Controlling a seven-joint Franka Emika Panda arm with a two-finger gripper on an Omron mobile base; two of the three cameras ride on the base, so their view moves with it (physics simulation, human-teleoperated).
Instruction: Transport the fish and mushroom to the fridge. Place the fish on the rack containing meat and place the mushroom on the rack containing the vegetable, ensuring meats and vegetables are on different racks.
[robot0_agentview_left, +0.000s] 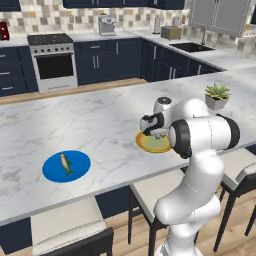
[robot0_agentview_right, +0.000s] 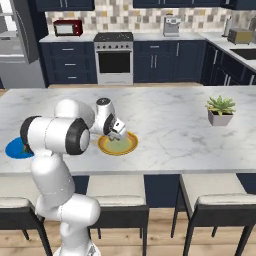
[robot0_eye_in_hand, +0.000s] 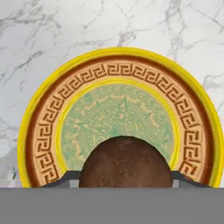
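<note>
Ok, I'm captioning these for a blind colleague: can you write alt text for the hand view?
A brown mushroom cap sits between the gripper's dark finger tips, over a round yellow plate with a brown key-pattern band and a green centre. The plate lies on a white marble counter.

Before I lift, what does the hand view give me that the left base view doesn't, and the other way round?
Hand view alone: the plate's key-pattern band and green centre up close, and the brown mushroom sitting between the finger tips at the bottom edge.
Left base view alone: the fish lying on the blue plate off to the left, the potted plant, the oven and the sink.
Both: the yellow-rimmed plate on the marble counter, with the hand low over it.
</note>
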